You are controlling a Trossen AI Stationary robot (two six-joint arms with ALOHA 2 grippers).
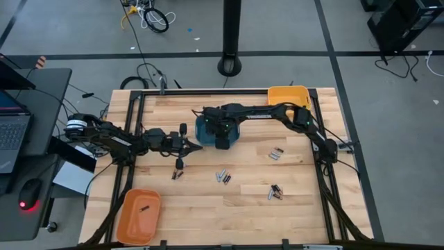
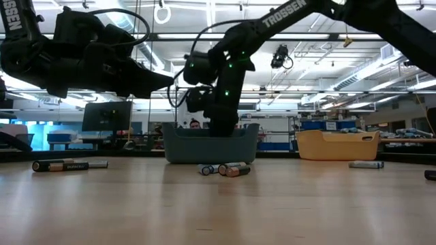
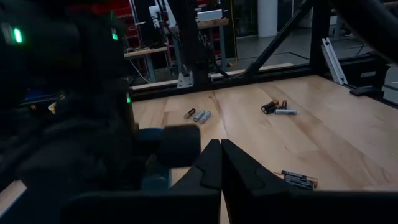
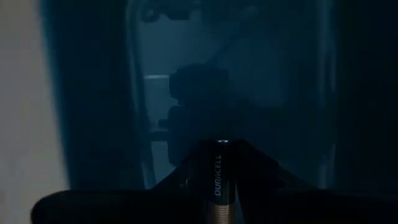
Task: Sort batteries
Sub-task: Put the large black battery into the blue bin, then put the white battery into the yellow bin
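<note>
My right gripper (image 1: 222, 139) reaches down into the blue bin (image 1: 205, 132), shut on a battery (image 4: 219, 180) with a black and copper jacket. In the low view the bin's wall (image 2: 211, 144) hides its fingertips. My left gripper (image 1: 200, 146) hangs level and shut just left of the bin, holding nothing (image 3: 221, 152). Loose batteries lie on the wood in small groups (image 1: 223, 177). My right gripper pinches the battery between its two fingers, on the battery's sides (image 4: 217, 163). The fingers come from above, pointing steeply down, and the battery lies along them with one end (image 4: 219, 143) toward the bin's floor. It hangs inside the bin, clear of the floor.
An orange bin (image 1: 129, 221) at the near left corner holds one battery (image 1: 145, 207). A yellow-orange bin (image 1: 288, 94) stands at the far right. A black frame runs around the table's edges (image 1: 132, 132). Bare wood lies along the near side (image 1: 229, 215).
</note>
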